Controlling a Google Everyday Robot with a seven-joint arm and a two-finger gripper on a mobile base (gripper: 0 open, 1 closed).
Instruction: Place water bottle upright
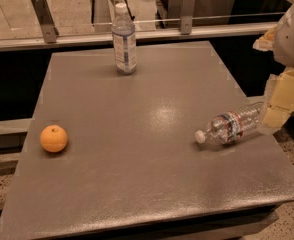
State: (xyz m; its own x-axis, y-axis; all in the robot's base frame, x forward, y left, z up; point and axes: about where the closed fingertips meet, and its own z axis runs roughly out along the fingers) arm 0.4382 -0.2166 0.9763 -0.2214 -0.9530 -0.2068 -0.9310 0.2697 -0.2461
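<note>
The water bottle [230, 127] is a clear ribbed bottle with a red-banded label. It lies on its side near the right edge of the grey table [137, 134], its white cap pointing left. My gripper [273, 115] is at the far right, well above the bottle's base end, and covers that end. The white arm rises above it to the upper right corner.
A second bottle [124, 39] with a tall white-and-blue label stands upright at the back middle of the table. An orange [53, 138] sits near the left edge. A glass rail with metal posts [42, 16] runs behind the table. The floor drops away at the right.
</note>
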